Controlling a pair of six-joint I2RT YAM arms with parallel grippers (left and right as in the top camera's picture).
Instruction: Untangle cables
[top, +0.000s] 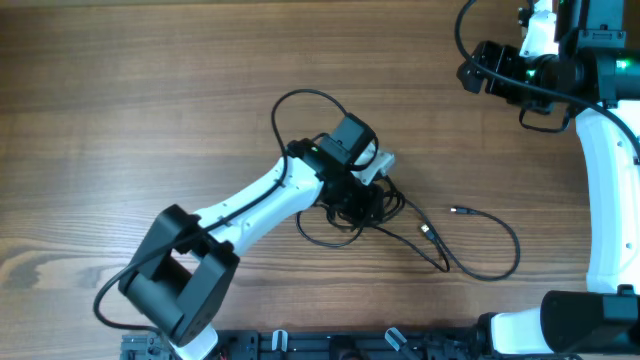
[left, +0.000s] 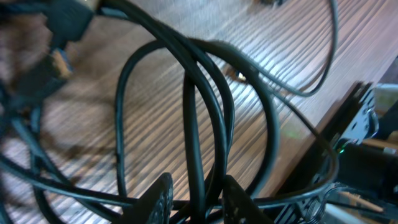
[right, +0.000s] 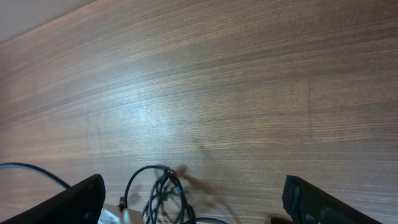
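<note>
**Q.** Where do the cables lie, and what holds them?

**A.** The cables (top: 350, 208) lie as a dark knot near the middle of the table (top: 140, 90); one long strand (top: 505, 250) trails out in an open curve on the right arm's side; a small plug (top: 458, 210) ends it. The left claw (left: 198, 198) is down on the knot; its fingers (left: 163, 198) stand close about a few strands, apparently pinching them. The right claw (right: 193, 190) hangs well apart at the far corner, spread wide and empty.

**Q.** How is this step best done?

**A.** It reads as a lift-and-draw. Raise the pinched strands slowly; watch whether the loops fall free or tighten. If the knot rises whole, bring the empty claw in to pin the trailing strand. Draw each loop out toward its free plug end, never against it.

**Q.** And the material?

**A.** Thin, limp, glossy cords in overlapping loops; likely to slip from the fingers, and to snag on one another.
</note>
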